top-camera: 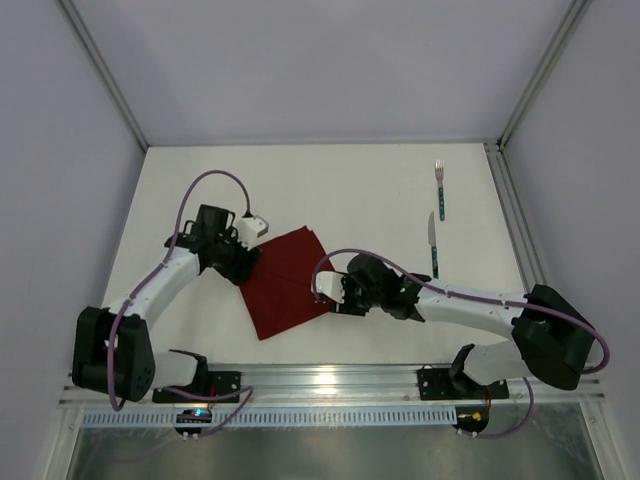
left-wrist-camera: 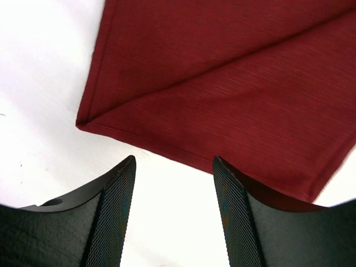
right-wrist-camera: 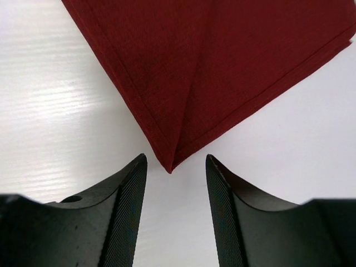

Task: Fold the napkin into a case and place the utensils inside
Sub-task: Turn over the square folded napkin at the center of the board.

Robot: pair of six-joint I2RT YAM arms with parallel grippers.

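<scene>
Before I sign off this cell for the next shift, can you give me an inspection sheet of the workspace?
Surface: white table.
Job's things: dark red napkin folded in layers, lying flat; fork and knife apart from it, far right.
Clutter: nothing seen.
Grippers: left gripper and right gripper open, empty, each at the napkin's edge.
Cables: a purple cable loops along each arm.
Surroundings: white walls, metal frame posts.

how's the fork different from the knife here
The fork ends in tines; the knife ends in a plain blade. The fork lies farther from the arms, the knife nearer to them. Shared: teal handles, silver heads pointing away from the arms, both flat on the table, right of the napkin and apart from it.
</scene>
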